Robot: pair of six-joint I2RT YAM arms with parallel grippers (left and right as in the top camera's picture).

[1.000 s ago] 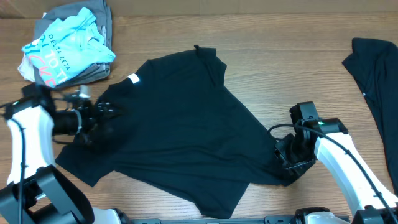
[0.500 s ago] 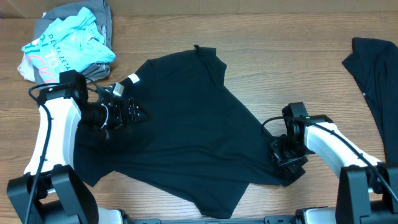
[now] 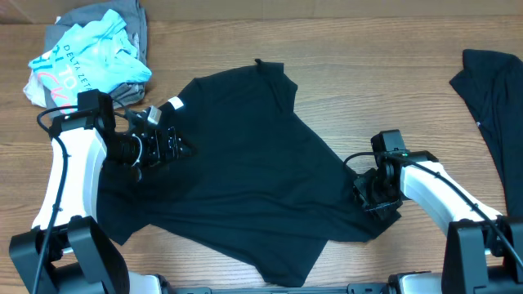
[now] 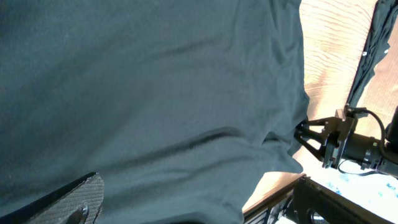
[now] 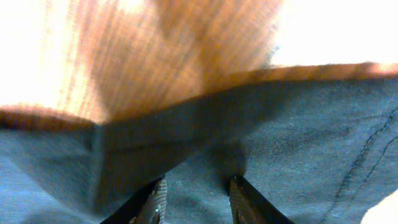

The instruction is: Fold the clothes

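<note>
The black shirt (image 3: pixel 245 163) is lying spread out, a bit rumpled, mid-table (image 3: pixel 368 82), with its white tag (image 3: pixel 175 104) over by the left arm. The left gripper (image 3: pixel 176 145) hangs over the shirt just below that tag, jaws wide apart and holding nothing. The right gripper (image 3: pixel 369 194) is at the shirt's right edge, fingers (image 5: pixel 155 202) narrow with cloth between them, but I honestly can't tell if it's pinching.

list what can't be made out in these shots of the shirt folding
- Right wrist view: blur; unclear whether the right gripper pinches the black shirt.
- Left wrist view: both fingers of the left gripper show only in part; the frame edge cuts off the rest.
- Overhead: the frame edge cuts the dark garment at right; print on the clothes pile partly hidden by folds.
</note>
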